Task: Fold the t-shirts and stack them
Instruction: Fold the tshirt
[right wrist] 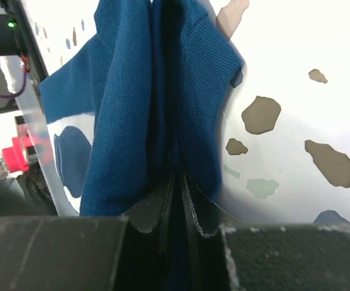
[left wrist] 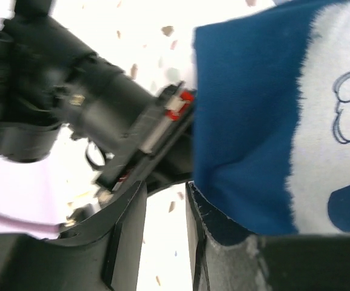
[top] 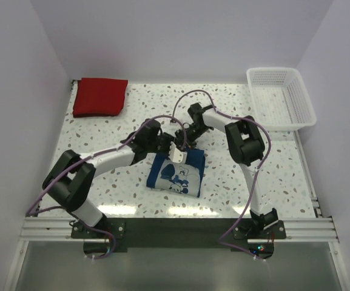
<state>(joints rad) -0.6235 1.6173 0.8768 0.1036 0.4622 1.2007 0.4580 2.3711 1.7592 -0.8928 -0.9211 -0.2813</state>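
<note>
Pinching bunched layers at the far edge of the navy t-shirt [right wrist: 132, 121], your right gripper [right wrist: 176, 182] is clamped tight; your left gripper [left wrist: 165, 206] stands parted, the table [left wrist: 162, 248] showing between its fingers [left wrist: 196, 230], cloth touching one finger's outer side; the folded bundle lies mid-table, just nearward of both grippers, long axis roughly left to right; the red t-shirt [top: 100, 97] waits folded far left, nearer your left arm; only the right wrist view shows the pinch.

near t-shirt [top: 176, 176]: pretty much mid-table [top: 272, 176], a bit ahead of the arm bases
far t-shirt [top: 100, 97]: back left corner
lattice basket [top: 282, 97]: back right corner
</note>
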